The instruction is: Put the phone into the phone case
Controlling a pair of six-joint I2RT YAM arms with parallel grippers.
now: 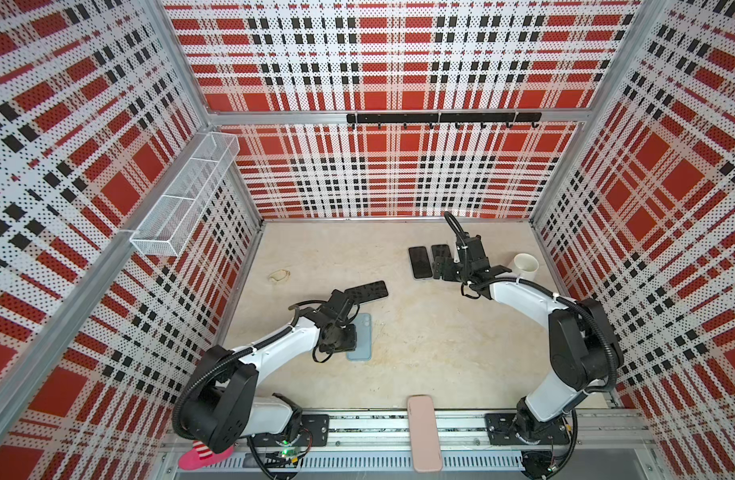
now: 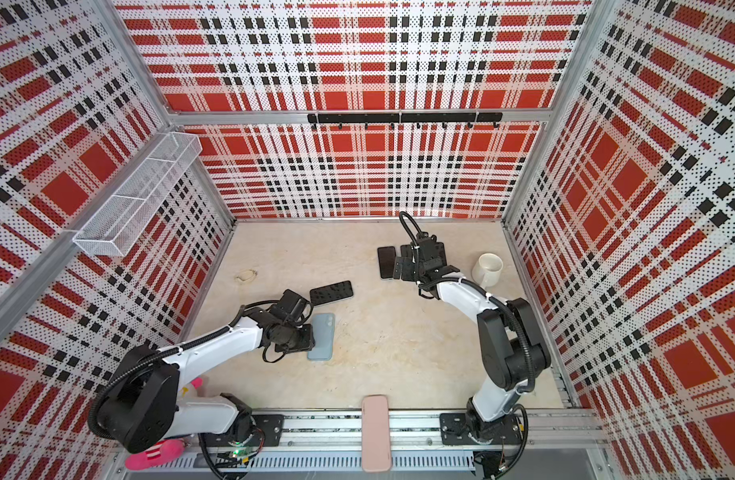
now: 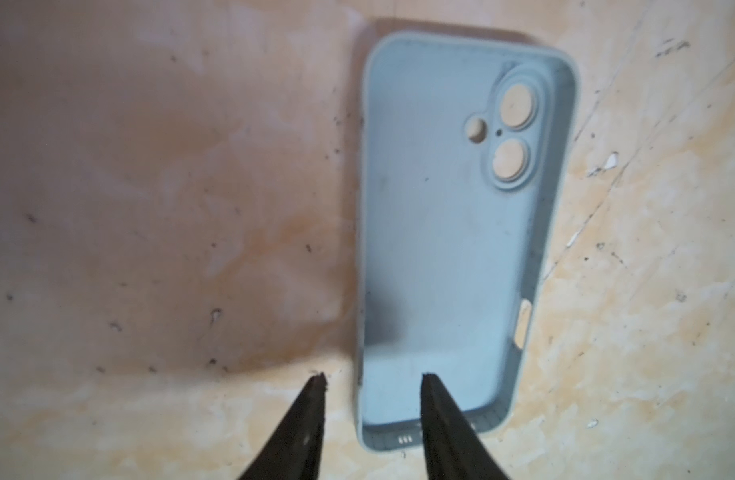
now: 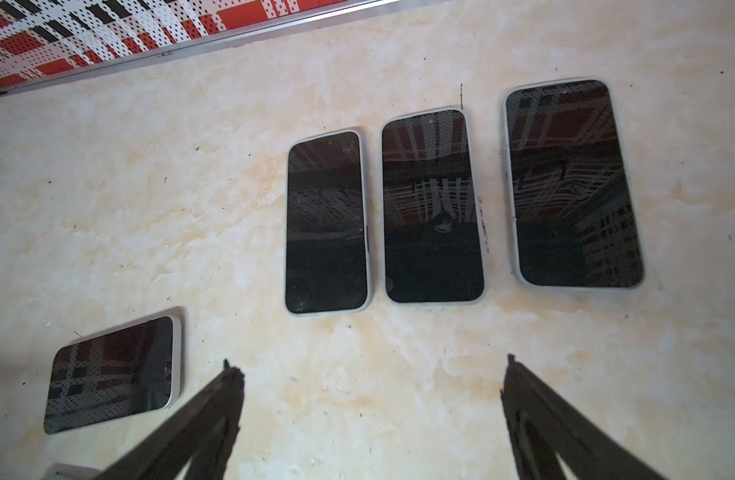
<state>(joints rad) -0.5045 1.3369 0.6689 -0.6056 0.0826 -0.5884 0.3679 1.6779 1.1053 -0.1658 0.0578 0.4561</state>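
A light blue phone case (image 3: 453, 249) lies open side up on the table, seen in both top views (image 1: 361, 336) (image 2: 322, 336). My left gripper (image 3: 374, 376) is down at its bottom corner, jaws part way closed, one finger inside the case and one outside its long side wall, gap still showing. A black phone (image 1: 368, 291) (image 4: 112, 374) lies screen up just beyond the case. Three more phones (image 4: 432, 205) lie side by side at the back right, each with a pale rim. My right gripper (image 4: 371, 365) hovers over bare table beside them, wide open and empty.
A white mug (image 1: 526, 266) stands at the right near the wall. A pink case (image 1: 424, 432) lies across the front rail. A small crumpled scrap (image 1: 279, 276) sits at the left. A wire basket (image 1: 183, 199) hangs on the left wall.
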